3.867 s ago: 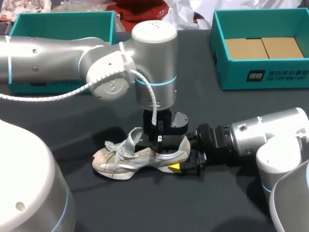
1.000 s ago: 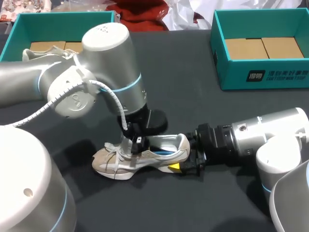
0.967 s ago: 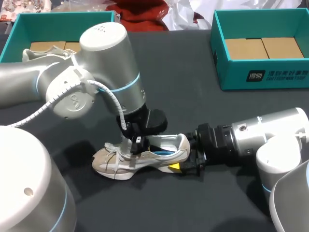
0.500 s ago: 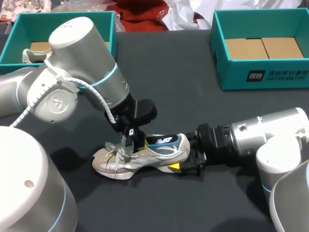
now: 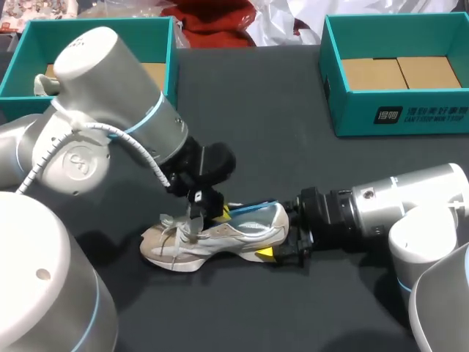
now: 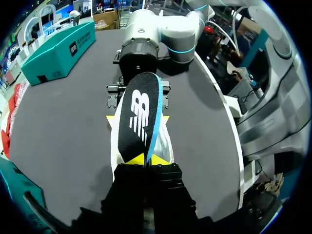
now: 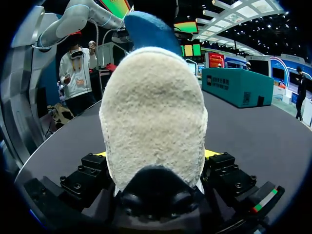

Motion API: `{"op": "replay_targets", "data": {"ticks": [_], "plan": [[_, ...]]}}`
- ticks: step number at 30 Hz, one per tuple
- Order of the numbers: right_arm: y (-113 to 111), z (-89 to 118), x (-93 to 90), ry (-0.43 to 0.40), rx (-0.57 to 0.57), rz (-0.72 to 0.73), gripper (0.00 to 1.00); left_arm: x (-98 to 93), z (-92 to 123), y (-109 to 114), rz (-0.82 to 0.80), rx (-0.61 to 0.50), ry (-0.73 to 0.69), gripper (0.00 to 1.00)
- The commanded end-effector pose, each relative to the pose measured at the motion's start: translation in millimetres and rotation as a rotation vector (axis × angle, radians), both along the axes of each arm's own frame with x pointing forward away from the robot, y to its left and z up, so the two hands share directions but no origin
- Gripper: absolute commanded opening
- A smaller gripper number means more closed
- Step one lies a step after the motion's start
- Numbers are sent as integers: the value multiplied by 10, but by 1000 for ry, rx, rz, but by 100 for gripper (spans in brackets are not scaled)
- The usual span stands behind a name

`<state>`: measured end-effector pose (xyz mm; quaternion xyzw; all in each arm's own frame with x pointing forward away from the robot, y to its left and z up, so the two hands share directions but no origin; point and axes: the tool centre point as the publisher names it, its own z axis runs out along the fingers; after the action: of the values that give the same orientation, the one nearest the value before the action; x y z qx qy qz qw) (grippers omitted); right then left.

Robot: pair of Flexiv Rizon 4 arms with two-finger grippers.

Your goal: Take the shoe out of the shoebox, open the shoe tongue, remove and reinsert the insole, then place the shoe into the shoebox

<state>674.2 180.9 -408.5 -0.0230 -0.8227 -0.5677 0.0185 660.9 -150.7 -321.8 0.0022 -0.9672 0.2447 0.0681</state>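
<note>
Your shoe [image 5: 220, 238] lies at the lower middle of the worktop [image 5: 278, 132]. Its heel is clamped from both sides by the right gripper's [image 5: 287, 243] fingers. The left gripper [image 5: 207, 210] has its fingers pinched almost together on the insole [image 6: 140, 109], at the end nearest the laces. The insole slants up out of the opening, with its far end raised above the heel. The pinch looks thin and close to the edge, so a fast pull may let the insole slip free. The insole could also snag inside and drag the shoe out of the right hold.
</note>
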Motion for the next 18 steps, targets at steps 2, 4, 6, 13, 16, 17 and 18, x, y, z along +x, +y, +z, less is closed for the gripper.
{"op": "replay_targets", "data": {"ticks": [2,4,6,13,16,17,18], "plan": [[16,-3,-8,0,-3,-2,0,-38,94,-205,7,32,-48,0],[16,-3,-8,0,-3,-2,0,-19,87,-282,17,50,-69,0],[16,-3,-8,0,-3,-2,0,-4,80,-328,22,64,-83,0],[16,-3,-8,0,-3,-2,0,-1,105,-317,32,65,-105,27],[16,-3,-8,0,-3,-2,0,-32,125,-278,48,64,-132,44],[16,-3,-8,0,-3,-2,0,-47,134,-261,55,62,-146,51],[16,-3,-8,0,-3,-2,0,-61,141,-248,61,61,-159,64]]}}
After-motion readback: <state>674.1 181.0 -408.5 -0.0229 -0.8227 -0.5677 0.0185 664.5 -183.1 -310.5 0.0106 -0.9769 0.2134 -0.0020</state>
